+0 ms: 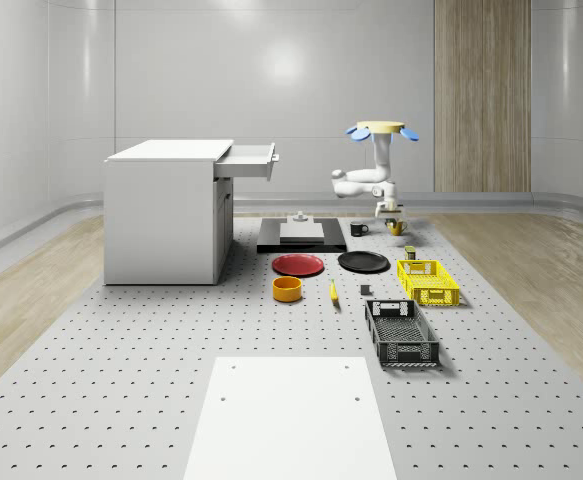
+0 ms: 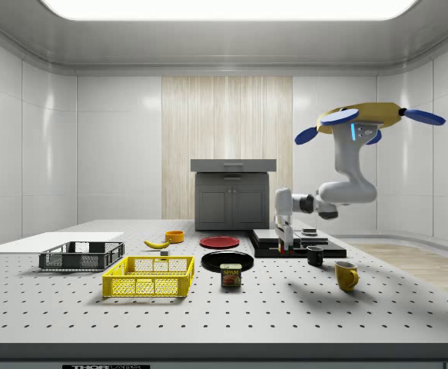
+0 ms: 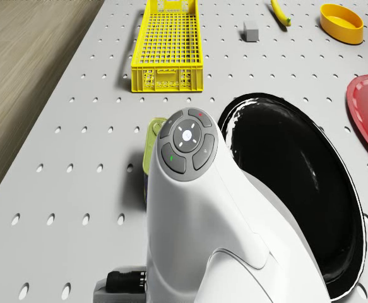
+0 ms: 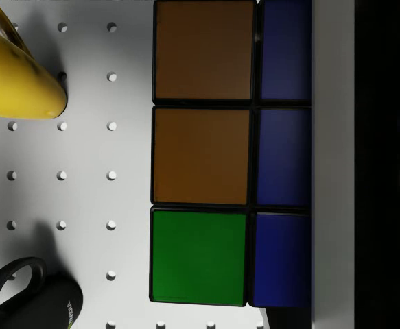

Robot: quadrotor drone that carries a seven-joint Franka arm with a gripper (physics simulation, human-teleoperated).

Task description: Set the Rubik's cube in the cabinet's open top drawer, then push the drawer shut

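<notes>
Drone (image 2: pixel 360 117) hovers over the table (image 1: pixel 121 380) near the yellow mug (image 2: pixel 346 275). Gripper (image 2: pixel 285 243) looks clenched on the cube (image 4: pixel 200 154), low above the table. Best to lift above the drawer (image 1: pixel 251 160) rim before crossing, keeping the grip firm

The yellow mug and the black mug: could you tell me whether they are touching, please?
Apart. The wrist view shows bare perforated table between the yellow mug and the black mug.

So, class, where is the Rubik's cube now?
In the wrist view the Rubik's cube shows close ahead, beside the yellow mug and black mug, below the hovering drone in the whole-scene view's right half.
</notes>
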